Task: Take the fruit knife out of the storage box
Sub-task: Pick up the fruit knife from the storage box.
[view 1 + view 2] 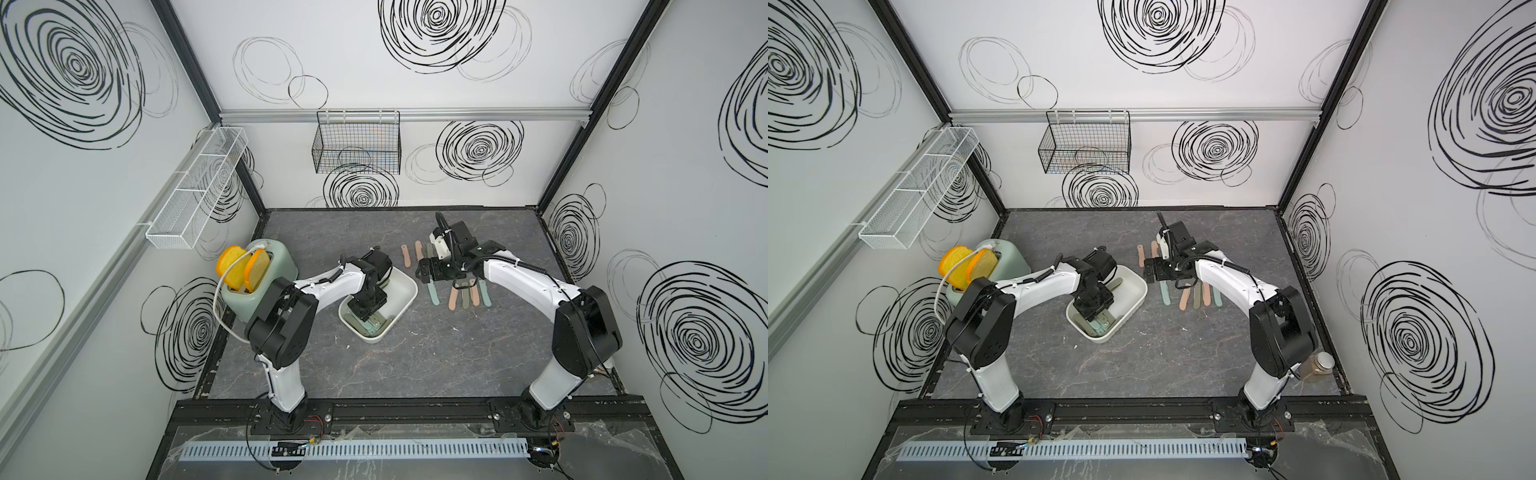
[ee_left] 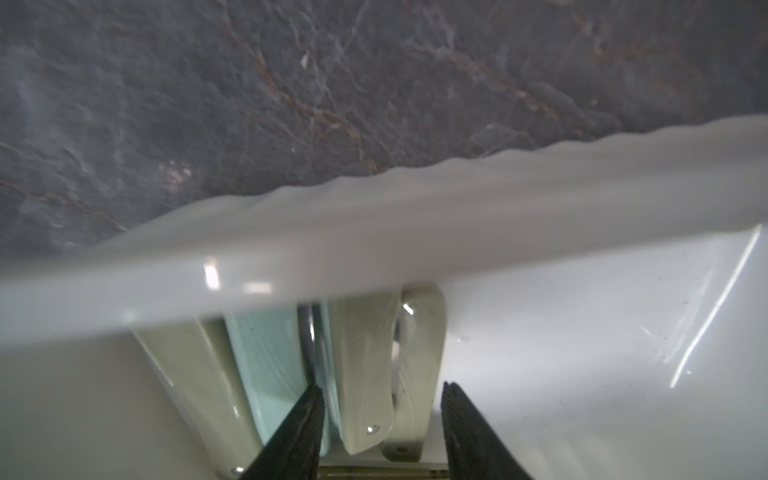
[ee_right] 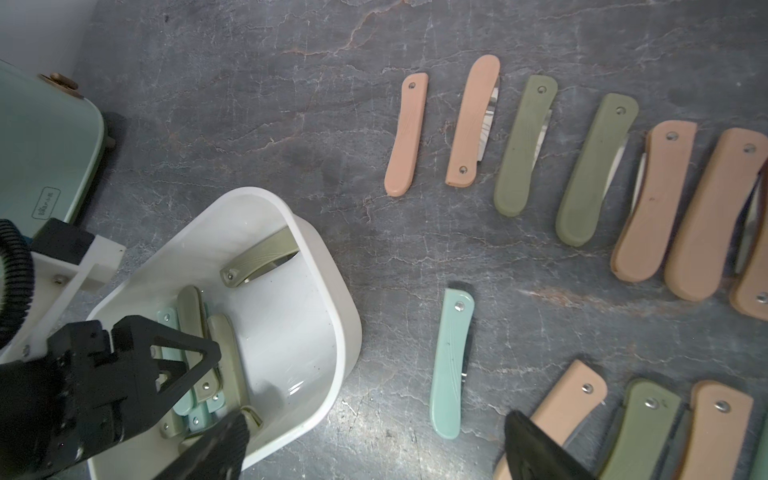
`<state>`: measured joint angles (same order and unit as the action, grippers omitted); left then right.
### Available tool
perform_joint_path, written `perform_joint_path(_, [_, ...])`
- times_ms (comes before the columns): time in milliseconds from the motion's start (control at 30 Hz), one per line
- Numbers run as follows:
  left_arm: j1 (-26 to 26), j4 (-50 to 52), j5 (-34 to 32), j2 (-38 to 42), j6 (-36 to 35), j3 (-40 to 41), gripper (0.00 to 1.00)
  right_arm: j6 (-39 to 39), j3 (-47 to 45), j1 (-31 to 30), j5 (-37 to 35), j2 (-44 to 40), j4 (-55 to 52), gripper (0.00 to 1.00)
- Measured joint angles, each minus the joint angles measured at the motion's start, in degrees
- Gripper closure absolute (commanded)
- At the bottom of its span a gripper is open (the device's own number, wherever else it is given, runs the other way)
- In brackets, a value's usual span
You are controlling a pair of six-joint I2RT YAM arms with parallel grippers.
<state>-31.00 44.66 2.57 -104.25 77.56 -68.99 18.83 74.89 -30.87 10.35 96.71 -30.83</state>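
The white storage box [image 1: 409, 286] [image 1: 1140, 286] lies mid-table with several folded fruit knives piled at its near end. My left gripper [image 1: 368, 322] [image 1: 1096, 322] reaches down into that end. In the left wrist view, under the box rim [image 2: 374, 249], its gripper [image 2: 382, 390] has a finger against each side of two olive-green fruit knives [image 2: 365, 374] lying side by side, with a teal one [image 2: 266, 365] beside them. My right gripper [image 1: 422, 272] [image 3: 374, 422] hangs open over the knives right of the box [image 3: 340, 332], holding nothing. Another olive knife [image 3: 262, 262] leans at the box's far end.
Two rows of folded pink, olive and teal knives [image 1: 469, 295] [image 3: 523, 145] lie on the table right of the box. A green toaster [image 1: 266, 270] holding toast stands at the left. Black [image 1: 357, 143] and white [image 1: 195, 191] wire baskets hang on the walls. A jar [image 1: 1318, 365] stands at the near right.
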Motion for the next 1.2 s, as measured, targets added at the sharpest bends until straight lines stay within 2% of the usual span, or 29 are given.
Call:
perform_joint_path(267, [0.44, -1.46, 0.2, -0.7, -1.16, 0.63, 0.53, -0.2, 0.22, 0.09, 0.24, 0.61, 0.0, 0.01])
perform_joint_path(333, [0.61, -1.95, 0.42, -1.55, -1.55, 0.63, 0.62, -0.24, 0.22, 0.15, 0.24, 0.66, 0.0, 0.01])
perform_joint_path(533, [0.96, -2.71, 0.83, -1.62, -2.58, 0.63, 0.76, -0.44, 0.44, 0.48, 0.26, 0.7, -0.02, 0.01])
perform_joint_path(700, [1.07, -2.71, 0.76, -1.6, -3.02, 0.63, 0.81, -0.55, 0.79, 0.76, 0.48, 0.83, -0.09, 0.01])
perform_joint_path(1033, [0.61, -0.13, -1.31, -1.27, -5.27, -1.01, 0.81, -0.63, 1.68, 0.92, 1.09, 1.2, -0.09, 0.01])
perform_joint_path(1133, [0.52, 0.44, -2.01, -0.26, -6.05, -1.16, 0.9, -0.61, 1.7, 1.01, 1.29, 1.2, -0.09, 0.01])
perform_joint_path(1200, [0.42, 0.72, -2.38, 0.39, -6.88, -1.16, 1.0, -0.57, 1.7, 1.01, 1.44, 1.2, -0.07, 0.01])
